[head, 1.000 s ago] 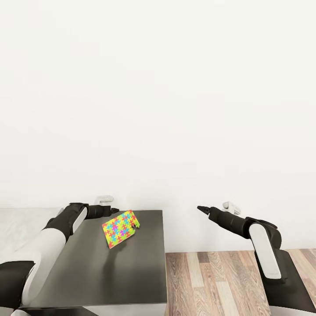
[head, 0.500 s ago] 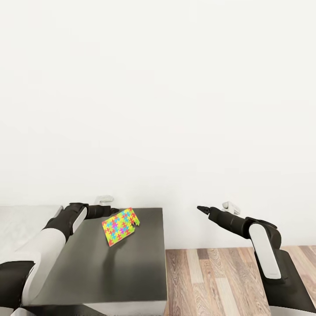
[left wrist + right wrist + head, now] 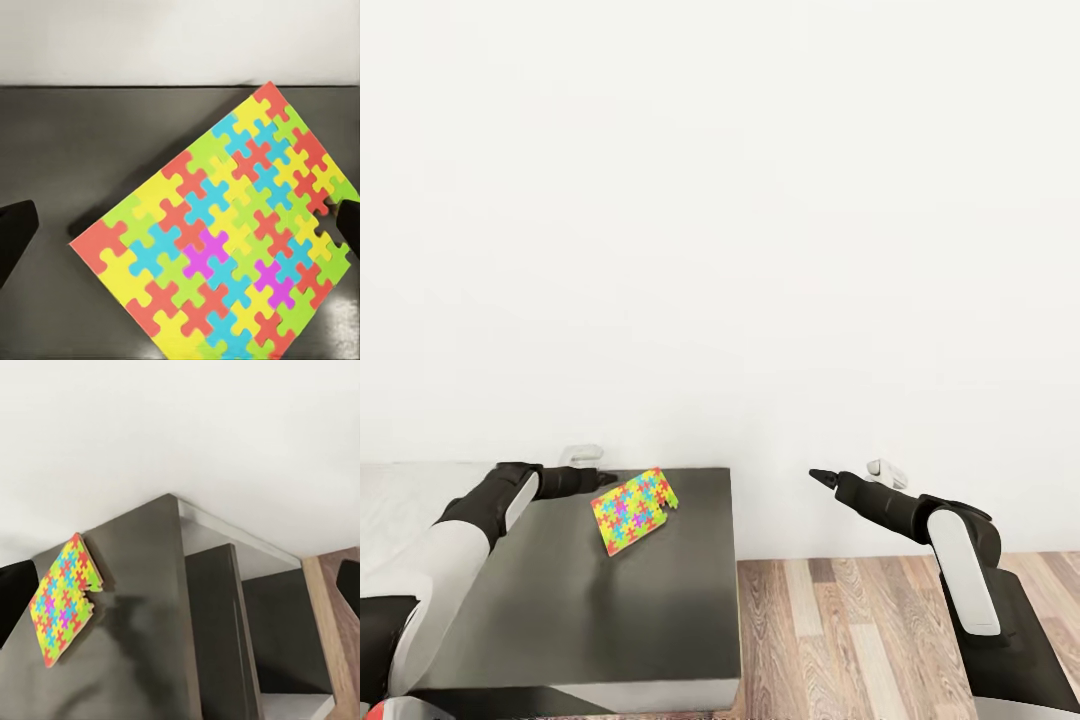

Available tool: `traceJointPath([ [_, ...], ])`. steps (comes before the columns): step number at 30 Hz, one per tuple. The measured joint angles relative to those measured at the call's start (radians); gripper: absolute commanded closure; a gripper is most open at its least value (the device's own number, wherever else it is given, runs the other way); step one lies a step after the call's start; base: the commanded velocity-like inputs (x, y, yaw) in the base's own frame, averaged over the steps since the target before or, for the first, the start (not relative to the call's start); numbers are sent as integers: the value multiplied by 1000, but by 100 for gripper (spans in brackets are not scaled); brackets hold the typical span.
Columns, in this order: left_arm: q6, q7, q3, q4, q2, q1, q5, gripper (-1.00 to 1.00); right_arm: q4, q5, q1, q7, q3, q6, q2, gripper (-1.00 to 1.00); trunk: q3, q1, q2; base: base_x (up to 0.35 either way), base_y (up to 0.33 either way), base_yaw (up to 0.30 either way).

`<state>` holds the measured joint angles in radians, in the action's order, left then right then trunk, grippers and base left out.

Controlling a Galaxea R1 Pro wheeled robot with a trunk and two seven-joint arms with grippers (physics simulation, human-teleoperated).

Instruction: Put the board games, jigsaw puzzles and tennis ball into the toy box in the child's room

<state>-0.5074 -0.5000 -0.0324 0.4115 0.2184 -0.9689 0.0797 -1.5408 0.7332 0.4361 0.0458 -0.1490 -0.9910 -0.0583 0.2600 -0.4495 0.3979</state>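
One jigsaw puzzle [image 3: 632, 508], a thin slab of yellow, pink, blue and green pieces, hangs tilted over the dark grey shelf section [image 3: 660, 600] of the table, with its shadow on the top below it. My left gripper [image 3: 603, 480] is open just left of its raised corner. In the left wrist view the puzzle [image 3: 225, 240] lies between the wide-spread fingers [image 3: 15, 236], and its notched edge is at one tip; I cannot tell if they touch. My right gripper [image 3: 815, 474] is open and empty over the floor, right of the shelf. The right wrist view shows the puzzle [image 3: 64, 600] from the side.
The pale desk top [image 3: 400, 500] joins the dark shelf on the left. A white wall stands close behind. Wood-plank floor [image 3: 860, 640] lies to the right of the shelf. The shelf's end has open compartments [image 3: 285, 637].
My left arm has drawn back to the left, away from the puzzle's corner. The view has shifted slightly. The right arm holds still.
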Motion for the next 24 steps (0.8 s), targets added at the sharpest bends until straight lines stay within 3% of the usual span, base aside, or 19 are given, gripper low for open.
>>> traceJointPath([
  [8,0,-86,1,0,36,0,-1,-100,0,0,0,0,-1,0,0,-100,13,0,0,0,0,0],
  [24,7,-98,5,0,42,0,2,-100,0,0,0,0,-2,1,0,-100,39,0,0,0,0,0],
])
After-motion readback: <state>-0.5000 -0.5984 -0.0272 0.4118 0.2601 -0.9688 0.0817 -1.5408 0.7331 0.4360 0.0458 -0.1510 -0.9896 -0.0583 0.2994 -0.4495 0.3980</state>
